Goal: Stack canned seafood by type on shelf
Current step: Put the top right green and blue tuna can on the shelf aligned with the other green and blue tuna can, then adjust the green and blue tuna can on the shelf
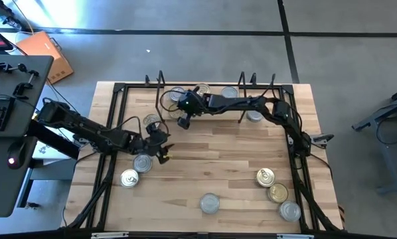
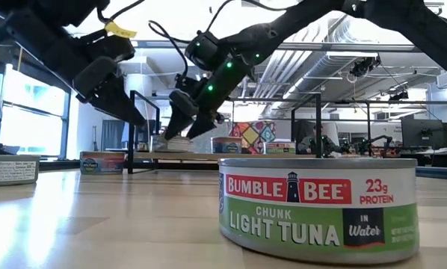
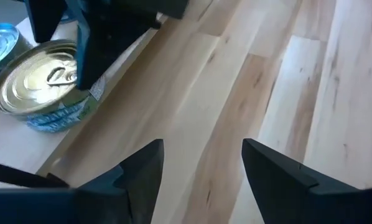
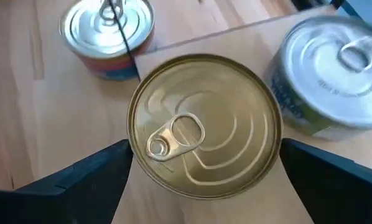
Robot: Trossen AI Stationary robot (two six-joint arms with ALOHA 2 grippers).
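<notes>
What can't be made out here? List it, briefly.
- Low view: the label of the round silver tin at the left edge is cut off by the frame.
- Right wrist view: the label of the gold ring-pull tin between the open right gripper fingers is hidden, only its lid showing.
- High view: tins on the light-wood shelf are partly covered by the right arm.
- Left wrist view: open left gripper holds nothing visible.

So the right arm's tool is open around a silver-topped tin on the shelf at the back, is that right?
Not quite: the tin between the open fingers of the right tool has a gold top with a ring pull, not a silver one. The right wrist view shows it plainly, standing on the shelf with silver-topped tins beside it. The rest holds.
</notes>
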